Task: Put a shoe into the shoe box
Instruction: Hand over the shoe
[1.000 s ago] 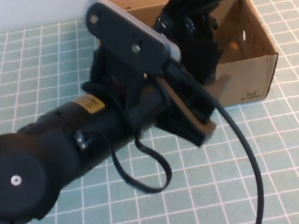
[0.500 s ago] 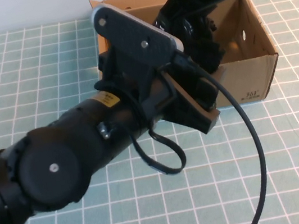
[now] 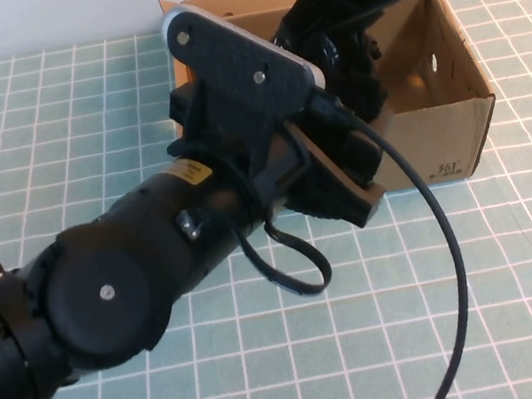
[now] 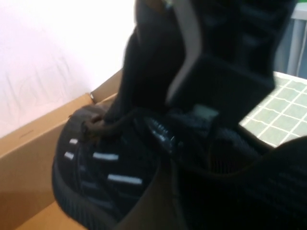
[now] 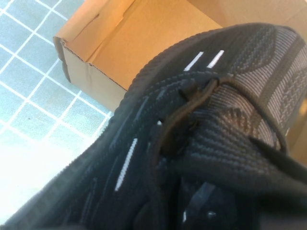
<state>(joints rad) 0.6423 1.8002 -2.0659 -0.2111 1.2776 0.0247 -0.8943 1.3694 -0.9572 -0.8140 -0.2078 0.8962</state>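
Though half-hidden, shoe (image 4: 100, 167) over shoe box (image 3: 450, 79).

A pale green mat (image 3: 48, 102) ruled with thin white lines into even squares is covering the tabletop, spreading across the whole width of the high view and reaching toward the near edge. Along the far side the mat is meeting a plain white backdrop (image 3: 35, 18), which is running as a narrow band across the top of that view. In the left wrist view the same backdrop (image 4: 57, 52) is filling the upper area, and a patch of the mat (image 4: 283, 115) is showing. In the right wrist view the mat (image 5: 29, 96) is showing, fading into bright glare toward one corner.
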